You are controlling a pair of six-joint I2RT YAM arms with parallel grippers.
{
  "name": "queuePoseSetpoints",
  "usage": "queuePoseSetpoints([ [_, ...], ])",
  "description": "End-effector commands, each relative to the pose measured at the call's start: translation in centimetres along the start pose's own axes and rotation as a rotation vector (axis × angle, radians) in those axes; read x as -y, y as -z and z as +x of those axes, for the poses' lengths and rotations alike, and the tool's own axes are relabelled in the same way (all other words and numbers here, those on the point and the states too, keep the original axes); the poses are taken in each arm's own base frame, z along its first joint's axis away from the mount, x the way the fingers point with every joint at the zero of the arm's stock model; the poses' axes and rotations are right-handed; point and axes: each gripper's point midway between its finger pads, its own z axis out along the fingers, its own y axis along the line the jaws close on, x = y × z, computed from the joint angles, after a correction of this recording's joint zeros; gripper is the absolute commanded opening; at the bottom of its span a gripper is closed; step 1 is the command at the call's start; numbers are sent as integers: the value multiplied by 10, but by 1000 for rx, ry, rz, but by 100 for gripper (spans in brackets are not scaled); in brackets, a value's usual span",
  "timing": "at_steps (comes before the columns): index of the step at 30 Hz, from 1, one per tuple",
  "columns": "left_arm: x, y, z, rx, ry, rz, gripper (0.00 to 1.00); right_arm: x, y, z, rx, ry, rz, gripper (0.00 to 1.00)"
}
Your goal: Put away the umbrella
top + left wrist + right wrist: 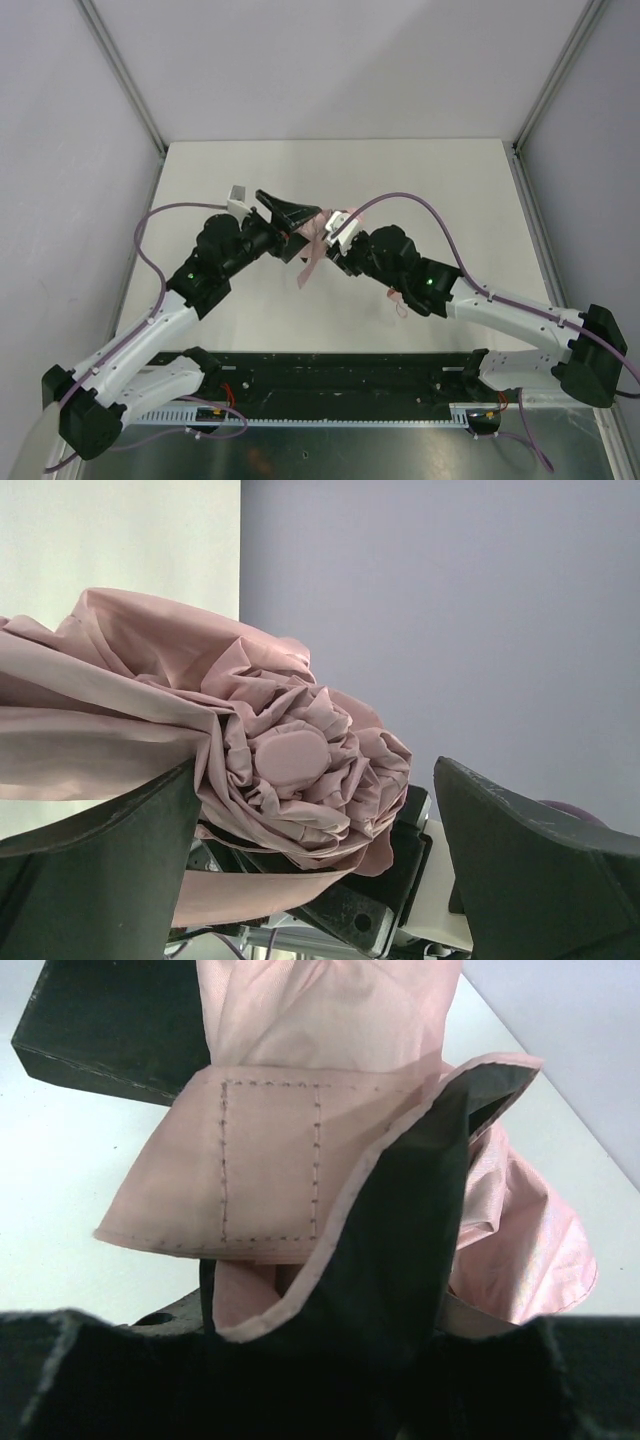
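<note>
The umbrella [292, 216] hung bunched above the middle of the table [400, 170], between your two arms. Your right gripper [337, 233] clasped its pink fabric. Your left gripper [317, 768] stood spread wide around its gathered end.

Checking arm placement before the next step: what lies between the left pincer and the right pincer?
The umbrella, its pink fabric bunched, fills the gap between the left pincer and the right pincer. The top view shows this.
</note>
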Motion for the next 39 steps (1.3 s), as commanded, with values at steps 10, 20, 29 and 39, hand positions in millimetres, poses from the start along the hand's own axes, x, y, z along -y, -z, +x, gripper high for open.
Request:
queuePoseSetpoints([
  [10, 14, -13, -1, 26, -133, 101, 87, -26, -1, -51, 103, 66, -73, 0],
  [20, 16, -10, -10, 88, -209, 151, 31, -42, 2, -49, 76, 100, -107, 0],
  [29, 27, -2, -12, 140, -350, 306, 0, -39, 5, -21, -30, -16, -73, 50],
  [39, 32, 14, -41, 301, -544, 390, 0, -54, 38, -11, -62, -381, -231, 99],
])
